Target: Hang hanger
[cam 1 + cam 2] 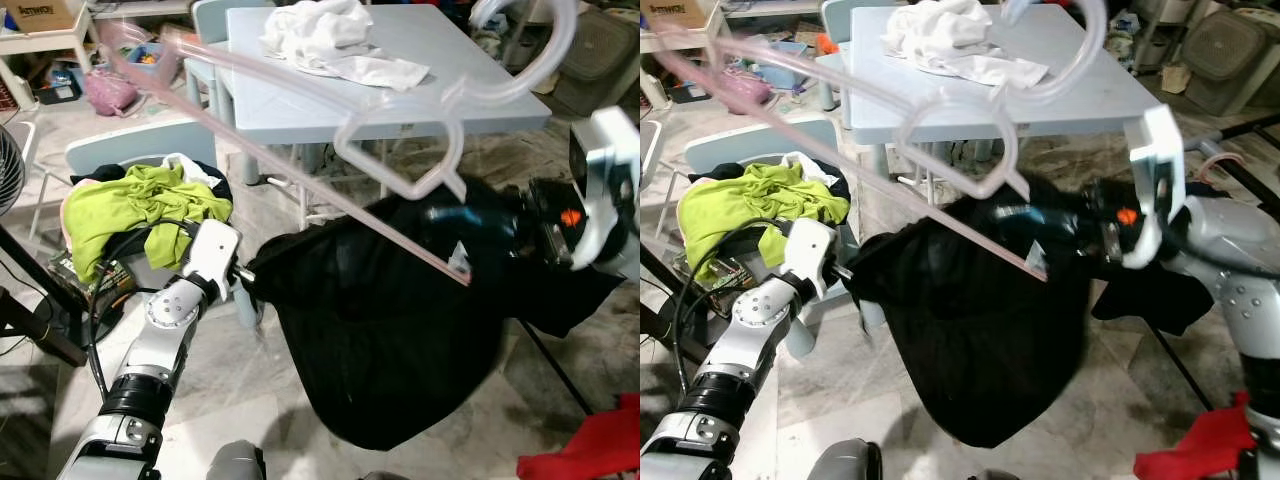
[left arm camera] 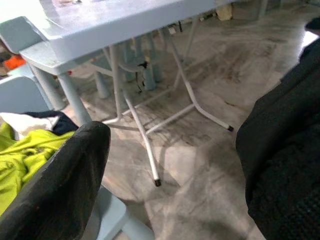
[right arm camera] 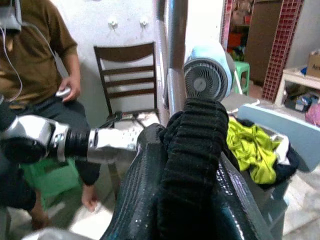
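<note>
Marble floor (image 1: 255,395) spreads below me, pale and veined, with a light blue folding table (image 1: 500,95) standing ahead and a crumpled white cloth (image 1: 335,40) lying on its top. Far to my left sits a pile of clothes with a lime-green garment (image 1: 135,210) on top, heaped on a pale blue chair (image 1: 130,145); the edge of a fan (image 1: 8,170) shows at that side too.

My left gripper (image 1: 243,272) reaches out beside that pile and its fingers are wide open, with one edge of the black garment (image 1: 385,330) over one finger only. In my left wrist view one dark finger (image 2: 60,190) fills the near corner and the black fabric hangs at the other side, with the table legs (image 2: 145,142) behind.

The black garment sags between my two arms, hanging down toward the floor in a loose pouch. Above and across it runs the translucent pink hanger (image 1: 400,150), tilted, its long bar slanting down onto the cloth and its hook curling up over the table; the hanger is blurred, and I cannot tell what is holding it.

My right gripper (image 1: 470,215) is buried in the opposite edge of the garment, closed on the cloth. My right wrist view shows ribbed black fabric wrapped over my fingers (image 3: 195,165), and beyond it a person (image 3: 35,55) seated near a brown wooden chair (image 3: 127,80).

A red cloth (image 1: 590,450) lies on the floor at my far right.
</note>
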`<state>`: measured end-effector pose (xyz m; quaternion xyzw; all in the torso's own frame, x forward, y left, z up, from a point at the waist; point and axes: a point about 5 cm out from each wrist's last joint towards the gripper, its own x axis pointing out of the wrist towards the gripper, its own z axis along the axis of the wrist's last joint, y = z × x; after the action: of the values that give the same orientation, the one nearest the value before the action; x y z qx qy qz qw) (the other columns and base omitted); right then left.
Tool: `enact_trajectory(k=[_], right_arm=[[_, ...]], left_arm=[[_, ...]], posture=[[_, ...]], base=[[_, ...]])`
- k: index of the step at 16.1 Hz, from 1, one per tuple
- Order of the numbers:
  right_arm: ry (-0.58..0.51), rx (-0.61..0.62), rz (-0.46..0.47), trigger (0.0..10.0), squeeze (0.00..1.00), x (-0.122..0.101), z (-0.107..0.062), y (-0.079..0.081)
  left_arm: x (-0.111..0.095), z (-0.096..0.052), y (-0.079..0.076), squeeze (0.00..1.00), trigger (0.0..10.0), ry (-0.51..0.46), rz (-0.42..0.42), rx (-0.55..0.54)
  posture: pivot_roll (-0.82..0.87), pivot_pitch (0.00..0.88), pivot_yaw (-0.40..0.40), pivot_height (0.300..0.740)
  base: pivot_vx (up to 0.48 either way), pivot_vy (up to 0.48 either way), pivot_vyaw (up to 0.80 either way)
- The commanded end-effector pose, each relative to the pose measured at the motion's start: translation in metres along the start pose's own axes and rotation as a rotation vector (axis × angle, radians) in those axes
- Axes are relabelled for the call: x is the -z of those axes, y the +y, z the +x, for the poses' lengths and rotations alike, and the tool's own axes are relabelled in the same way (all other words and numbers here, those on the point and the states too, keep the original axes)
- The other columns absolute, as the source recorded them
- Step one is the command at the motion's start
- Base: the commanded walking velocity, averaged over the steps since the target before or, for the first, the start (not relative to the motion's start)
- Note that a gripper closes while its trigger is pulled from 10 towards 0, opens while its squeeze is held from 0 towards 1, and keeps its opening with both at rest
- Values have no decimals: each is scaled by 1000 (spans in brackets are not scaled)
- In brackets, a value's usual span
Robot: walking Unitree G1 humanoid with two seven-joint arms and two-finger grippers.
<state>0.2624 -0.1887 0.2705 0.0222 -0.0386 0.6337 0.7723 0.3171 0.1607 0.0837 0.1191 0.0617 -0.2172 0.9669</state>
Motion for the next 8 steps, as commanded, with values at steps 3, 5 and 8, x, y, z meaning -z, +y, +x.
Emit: enact_trajectory(k=[3,5,8], right_arm=[[87,221,-83,10000,0,18,16,-29],[432,330,-171,10000,0,78,23,-37],[581,404,-323,10000,0,121,22,-45]], left_arm=[[-6,-4,-15,1000,10000,-21,42,167],[3,-14,-31,1000,10000,35,204,371],[7,-24,-30,1000,10000,72,244,422]], posture=[[-70,40,-26,740],[-50,41,-32,740],[-39,41,-40,740]], base=[[0,0,0],[0,0,0],[0,0,0]])
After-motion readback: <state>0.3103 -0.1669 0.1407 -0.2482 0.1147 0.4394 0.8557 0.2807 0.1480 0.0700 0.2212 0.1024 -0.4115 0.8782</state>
